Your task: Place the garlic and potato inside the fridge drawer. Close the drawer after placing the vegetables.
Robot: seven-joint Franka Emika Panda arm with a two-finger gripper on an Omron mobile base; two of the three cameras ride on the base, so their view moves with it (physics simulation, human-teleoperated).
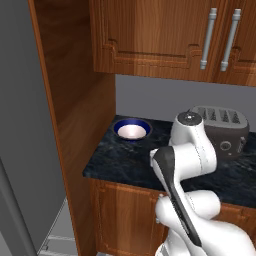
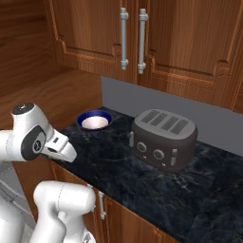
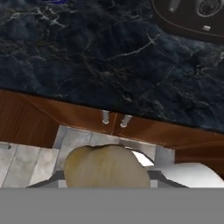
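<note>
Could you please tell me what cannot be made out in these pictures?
1. Hand view: the garlic hides where the gripper grips it; the gripper's grey body hides its underside.
2. Left base view: the arm hides part of the toaster.
3. Left base view: the edges cut off the fridge, so I cannot tell whether the fridge drawer is open.

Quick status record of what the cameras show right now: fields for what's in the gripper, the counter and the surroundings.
held item: rounded golden-beige vegetable sits between the fingertips in the hand view; potato or garlic, cannot tell
gripper state: closed on that item
counter: dark marble countertop
on counter: blue bowl near the back left, dark four-slot toaster to its right
below counter: wooden cabinet doors with two metal handles
above counter: wooden wall cabinets
</note>
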